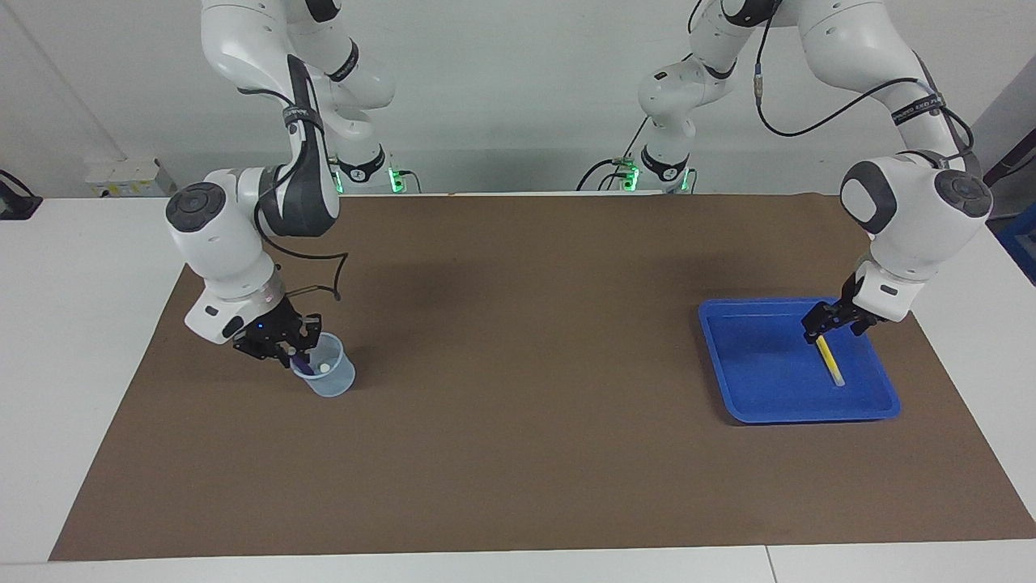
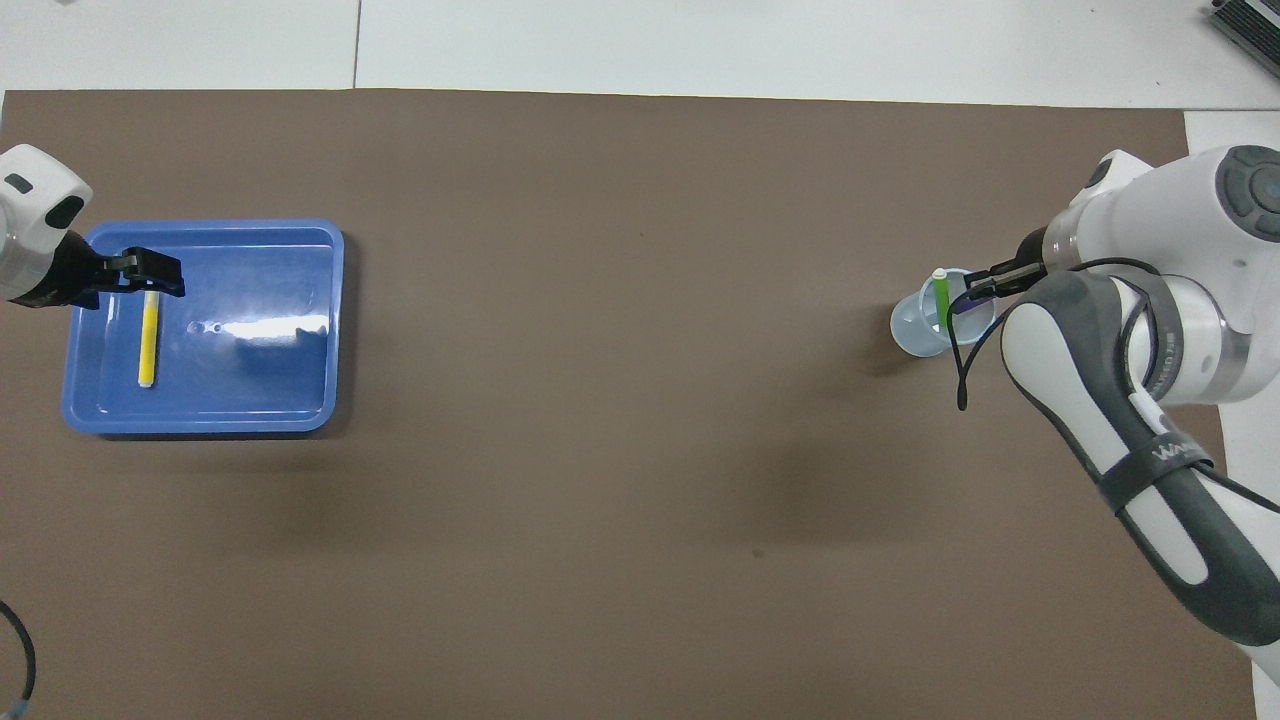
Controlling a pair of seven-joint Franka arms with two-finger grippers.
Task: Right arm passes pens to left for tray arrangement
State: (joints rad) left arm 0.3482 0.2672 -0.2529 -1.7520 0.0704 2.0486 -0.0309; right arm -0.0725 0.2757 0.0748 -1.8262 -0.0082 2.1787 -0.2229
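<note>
**At the two ends of the brown mat: one claw over the tray, one at the cup**

Toward the left arm's end of the surface (image 1: 518, 567), the blue tray (image 1: 753, 380) sits on the brown mat (image 1: 518, 453) with the yellow pen (image 1: 829, 361) lying flat inside it, pale cap at the end farther from the robots. The left claw (image 1: 827, 317) hangs over the tray's edge nearest the robots, above the pen, and grips nothing; its fingers stand apart, wide.

Toward the right arm's end, a small clear cup (image 1: 327, 375) stands upright on the mat. The green pen (image 2: 940, 300) leans in it with its pale cap poking above the rim, and the purple pen (image 1: 300, 359) stands at the cup's edge next to the right claw (image 1: 285, 348). That claw, on the right arm (image 1: 243, 243), is down at the cup's rim with its fingertips drawn narrow around the purple pen's upper part; whether they actually pinch it cannot be told. A thin black cable (image 1: 324, 271) loops from the right wrist above the cup.
</note>
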